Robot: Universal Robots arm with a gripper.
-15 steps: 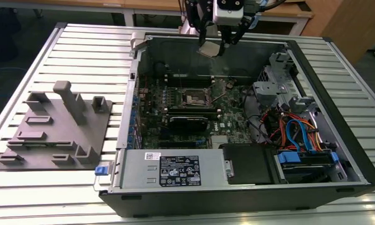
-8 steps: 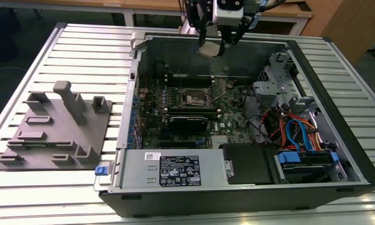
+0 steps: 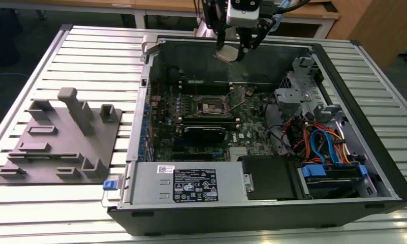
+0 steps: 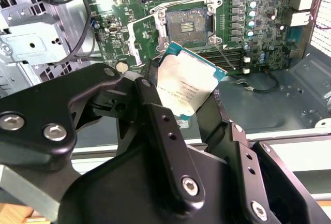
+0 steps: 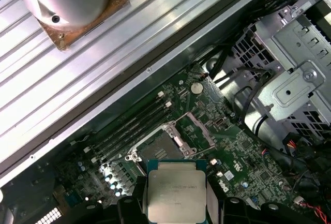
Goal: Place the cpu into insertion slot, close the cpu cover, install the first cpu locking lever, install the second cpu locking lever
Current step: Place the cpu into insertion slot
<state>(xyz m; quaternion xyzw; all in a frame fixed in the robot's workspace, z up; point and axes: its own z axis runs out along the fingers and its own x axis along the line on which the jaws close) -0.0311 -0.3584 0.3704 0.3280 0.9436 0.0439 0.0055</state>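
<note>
My gripper [image 3: 232, 53] hangs over the far side of the open computer case, shut on the cpu [image 3: 227, 55], a square silver-topped chip held tilted. Both wrist views show the cpu [image 4: 189, 81] [image 5: 176, 190] pinched by its edges between the black fingers [image 4: 150, 105] [image 5: 129, 206]. Below it on the green board the insertion slot [image 3: 208, 105] [image 4: 187, 24] [image 5: 155, 149] lies bare with its dark centre showing. The cpu cover [image 4: 139, 38] [image 5: 199, 128] stands swung open beside the slot. A thin wire lever [image 4: 226, 58] is raised at the slot's edge.
Long black memory slots [image 5: 129, 125] run beside the socket. A metal drive cage [image 3: 304, 91] and coloured cables [image 3: 318, 142] fill the exterior view's right. The power supply [image 3: 189, 185] sits in front. A grey fixture plate [image 3: 61, 137] lies on the slatted table at that view's left.
</note>
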